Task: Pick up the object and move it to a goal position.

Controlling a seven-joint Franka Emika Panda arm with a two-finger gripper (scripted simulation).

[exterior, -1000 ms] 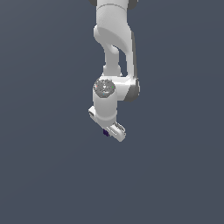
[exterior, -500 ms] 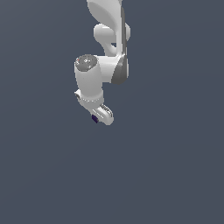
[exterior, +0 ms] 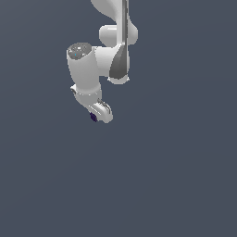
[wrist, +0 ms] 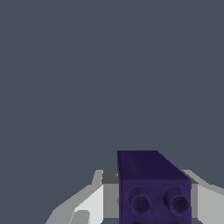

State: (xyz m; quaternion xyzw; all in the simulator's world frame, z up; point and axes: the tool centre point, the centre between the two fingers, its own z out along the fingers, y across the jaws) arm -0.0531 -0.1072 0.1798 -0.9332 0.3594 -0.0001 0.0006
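The object is a small dark purple block; the face turned to the wrist camera shows two round studs with hollow centres. My white gripper is shut on it, one finger on each side. In the exterior view the gripper hangs in mid-air below the white arm, and only a dark purple sliver of the object shows at the fingertips. No goal marker shows in either view.
The white arm reaches down from the top of the exterior view. Everything behind it is a flat dark grey-blue background with no edges or other objects visible.
The arm has swung toward the exterior view's left and risen, carrying the object with it. The gripper still points about the same way. The grip has not changed.
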